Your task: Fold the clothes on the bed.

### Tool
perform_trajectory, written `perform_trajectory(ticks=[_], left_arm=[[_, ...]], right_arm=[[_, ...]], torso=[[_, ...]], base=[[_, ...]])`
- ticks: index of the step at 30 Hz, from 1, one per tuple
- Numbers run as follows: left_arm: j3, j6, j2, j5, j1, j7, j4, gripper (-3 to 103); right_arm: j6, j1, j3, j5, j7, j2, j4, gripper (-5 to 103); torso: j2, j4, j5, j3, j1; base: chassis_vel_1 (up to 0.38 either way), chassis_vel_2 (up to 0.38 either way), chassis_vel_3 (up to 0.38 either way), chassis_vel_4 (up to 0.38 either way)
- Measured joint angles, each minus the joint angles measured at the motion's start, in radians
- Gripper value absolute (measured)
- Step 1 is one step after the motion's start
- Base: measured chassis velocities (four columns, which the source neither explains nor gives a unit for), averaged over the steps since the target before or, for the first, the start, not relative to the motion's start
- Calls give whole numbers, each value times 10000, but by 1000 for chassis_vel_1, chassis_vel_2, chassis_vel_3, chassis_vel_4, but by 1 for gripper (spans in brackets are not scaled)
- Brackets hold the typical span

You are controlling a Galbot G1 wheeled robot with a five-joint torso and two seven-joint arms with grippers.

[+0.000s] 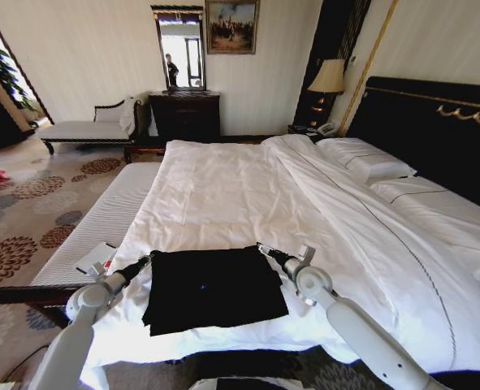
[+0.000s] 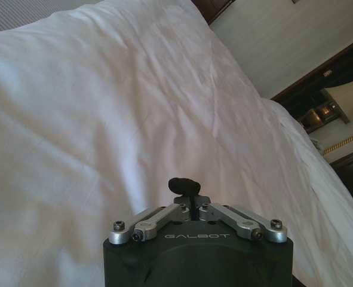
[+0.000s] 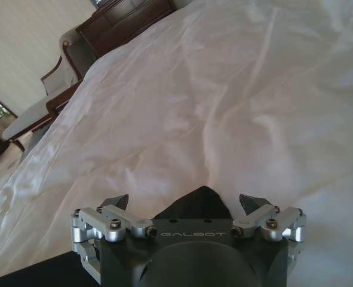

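Head view has the black T-shirt (image 1: 214, 288) lying near the foot edge of the bed (image 1: 223, 195), left gripper (image 1: 148, 260) pinched shut at one far corner, right gripper (image 1: 263, 248) spread wide at the other.

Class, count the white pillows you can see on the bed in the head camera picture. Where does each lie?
2: one pillow nearest the lamp, against the headboard; the second pillow beside it, nearer the robot. More could be hidden.
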Motion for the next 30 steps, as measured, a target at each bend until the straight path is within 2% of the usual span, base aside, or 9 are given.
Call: perform_trajectory(ticks=[9,14,19,20,22,23,24,26,30], left_arm=[[70,-5,-53,22,-76,-9,-195,2],[64,-5,-38,6,-77,-13,-281,2],[73,-5,-60,-6,-94,-24,-370,2],[73,-5,-60,-6,-94,-24,-370,2],[89,-5,-78,-1,-102,-30,-392,2],[93,-5,-81,1,-102,-33,-398,2],[99,-5,-84,11,-103,-38,-418,2],[100,-5,-84,17,-103,-40,-424,2],[91,-6,-80,30,-98,-45,-434,2]], right_arm=[[86,736,-903,-107,-296,302,-952,103],[106,856,-1118,-248,-281,362,-1217,95],[173,753,-1088,-400,-206,318,-1341,74],[173,753,-1088,-400,-206,318,-1341,74],[182,648,-1012,-401,-188,275,-1272,63],[183,627,-998,-401,-186,267,-1248,63],[189,551,-945,-397,-177,241,-1135,52],[193,513,-929,-395,-170,229,-1071,52],[207,425,-916,-420,-149,217,-945,30]], torso=[[0,0,0,0,0],[0,0,0,-1,0],[0,-1,1,-1,0],[0,-1,1,-1,0],[0,-3,0,-1,0],[0,-3,1,-1,0],[0,-2,1,-1,0],[0,-2,1,-1,0],[0,-2,1,-1,0]], base=[[0,0,0,0],[0,0,0,0],[0,0,0,0],[0,0,0,0],[0,0,0,0],[0,0,0,0],[0,0,0,0],[0,0,0,0],[0,0,0,0]])
